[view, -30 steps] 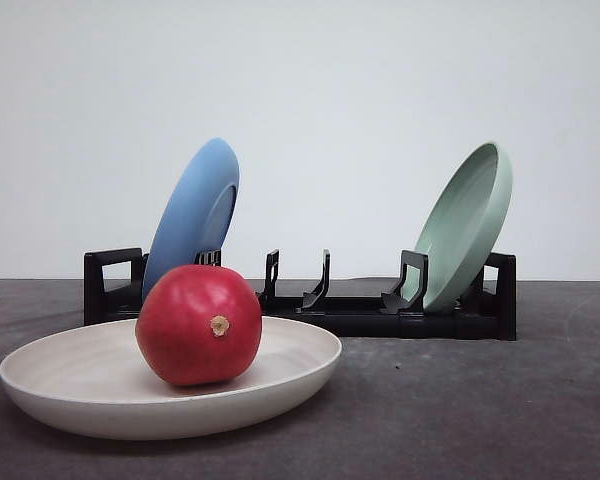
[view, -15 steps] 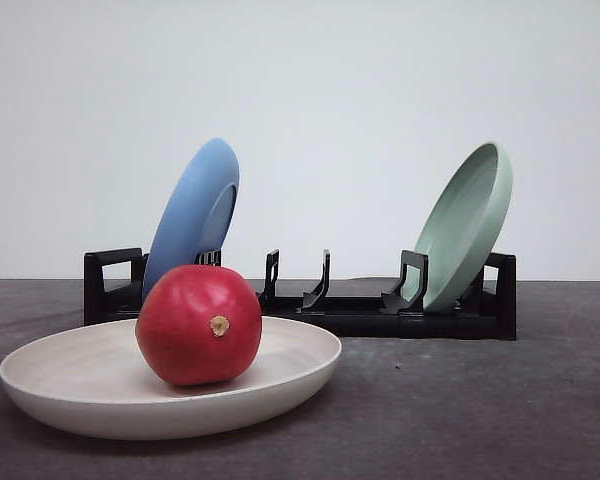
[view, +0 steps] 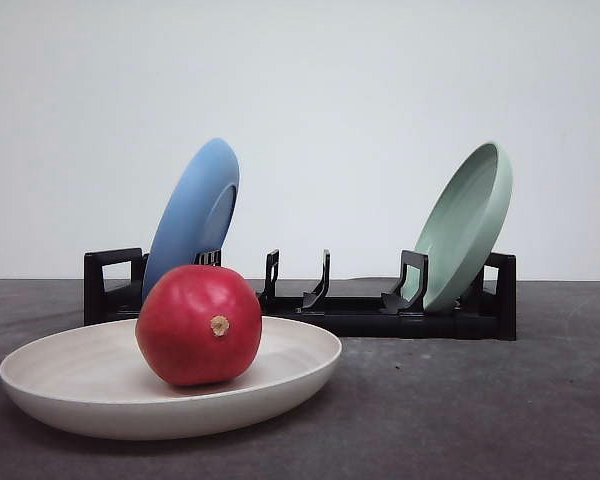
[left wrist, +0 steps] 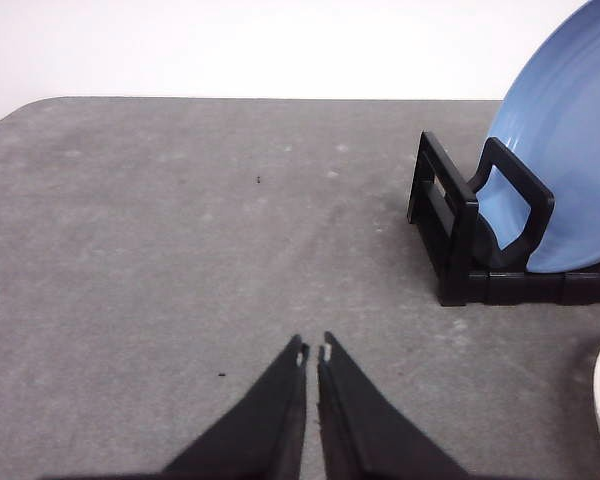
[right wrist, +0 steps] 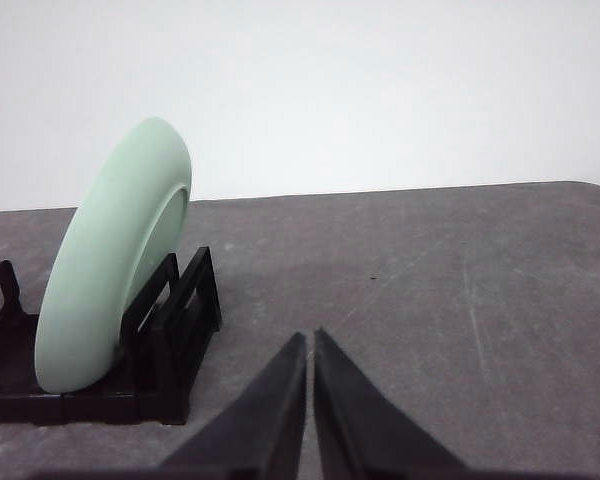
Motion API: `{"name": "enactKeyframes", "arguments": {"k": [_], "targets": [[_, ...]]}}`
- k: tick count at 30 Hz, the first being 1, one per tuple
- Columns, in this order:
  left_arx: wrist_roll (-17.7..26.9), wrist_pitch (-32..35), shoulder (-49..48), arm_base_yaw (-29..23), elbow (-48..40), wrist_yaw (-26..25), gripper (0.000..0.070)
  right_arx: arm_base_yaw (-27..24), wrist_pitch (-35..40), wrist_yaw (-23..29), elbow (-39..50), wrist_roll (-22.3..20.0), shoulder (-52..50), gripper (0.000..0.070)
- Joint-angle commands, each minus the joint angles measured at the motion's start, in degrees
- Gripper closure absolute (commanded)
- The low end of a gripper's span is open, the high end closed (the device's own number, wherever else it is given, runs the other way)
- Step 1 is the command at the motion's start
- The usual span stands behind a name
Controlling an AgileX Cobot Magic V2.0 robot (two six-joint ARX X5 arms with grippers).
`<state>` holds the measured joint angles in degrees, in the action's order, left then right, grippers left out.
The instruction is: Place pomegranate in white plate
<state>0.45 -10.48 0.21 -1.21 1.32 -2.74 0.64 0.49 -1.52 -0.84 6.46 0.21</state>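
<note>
Open tabletop [view: 500, 410] right of white plate [view: 80, 400]; black rack [view: 380, 318] behind.

The pomegranate [view: 198, 324] sat inside the white plate [view: 90, 385], a little right of the plate's middle, with its small tan stem nub facing the camera. The plate lay flat on the dark grey table [view: 460, 410], near the front and on the left side. Behind it stood a black dish rack [view: 360, 315] across the table. A blue plate [view: 193, 212] leaned in the left end of the rack, partly hidden behind the fruit. A pale green plate [view: 466, 225] leaned in the right end. The slots between them held nothing. The wall [view: 360, 100] behind was plain white.
</note>
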Motion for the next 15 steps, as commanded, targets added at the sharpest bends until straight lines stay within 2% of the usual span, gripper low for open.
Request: {"name": "enactKeyframes", "arguments": {"k": [1, 15], "targets": [[0.37, 0.15, -0.04, 0.09, -0.63, 0.22, 0.0700, 0.02, 0.61, 0.07, 0.24, 0.59, 0.00, 0.0694], [0.37, 0.15, -0.04, 0.09, -0.63, 0.22, 0.0700, 0.02, 0.61, 0.05, 0.24, 0.59, 0.00, 0.0694]]}}
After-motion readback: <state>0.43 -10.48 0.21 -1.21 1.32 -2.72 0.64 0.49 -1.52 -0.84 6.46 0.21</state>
